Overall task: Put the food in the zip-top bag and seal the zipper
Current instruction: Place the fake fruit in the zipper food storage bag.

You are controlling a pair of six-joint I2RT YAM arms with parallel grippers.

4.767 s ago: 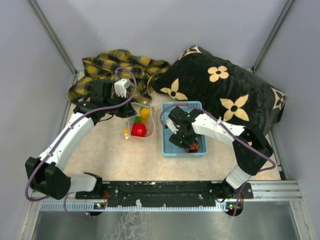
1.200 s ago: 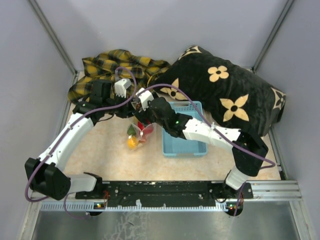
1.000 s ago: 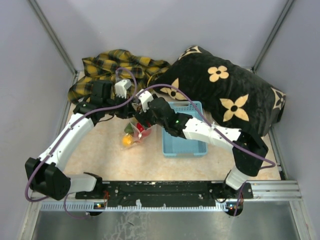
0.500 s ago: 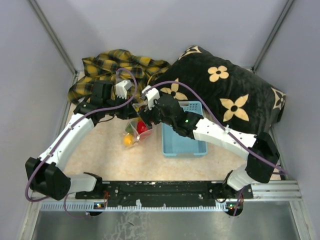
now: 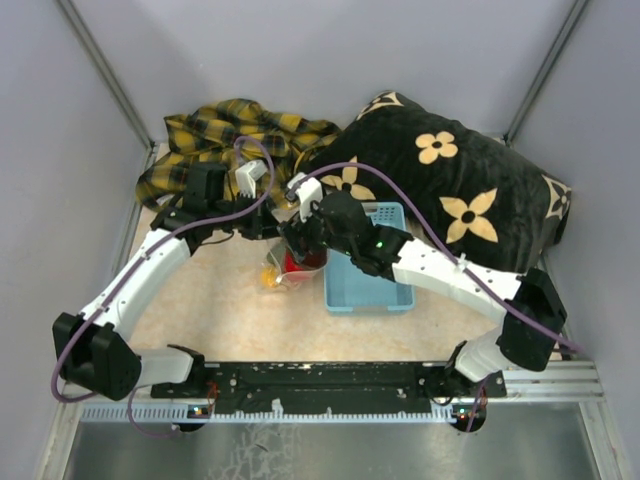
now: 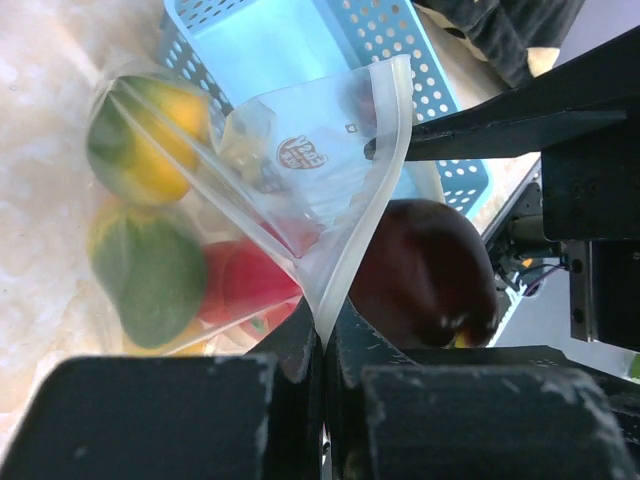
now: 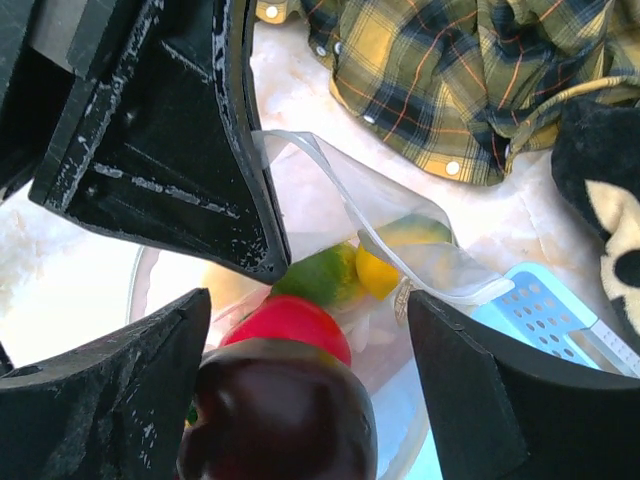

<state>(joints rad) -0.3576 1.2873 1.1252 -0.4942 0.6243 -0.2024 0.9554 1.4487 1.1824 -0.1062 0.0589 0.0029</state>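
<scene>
The clear zip-top bag (image 5: 273, 276) lies left of the basket with its mouth held up. My left gripper (image 5: 266, 226) is shut on the bag's mouth edge (image 6: 325, 335). The whitish zipper strip (image 6: 372, 165) runs along that edge; no slider shows. Inside the bag are an orange-yellow and green fruit (image 6: 150, 130), a green piece (image 6: 150, 268) and a red fruit (image 6: 240, 285). My right gripper (image 5: 300, 244) hovers over the mouth, jaws wide apart (image 7: 310, 300). The dark maroon fruit (image 7: 275, 410) sits between its fingers, clear of the right finger (image 7: 500, 390). It also shows in the left wrist view (image 6: 425, 275).
The light-blue basket (image 5: 378, 290) stands right of the bag and looks bare inside. A yellow plaid cloth (image 5: 230, 135) lies at the back left. A black pillow with cream flowers (image 5: 450, 190) fills the back right. Grey walls close in both sides.
The right gripper left the basket with the maroon fruit and came over the bag's mouth. In the last half second the bag and left gripper shifted slightly right.
</scene>
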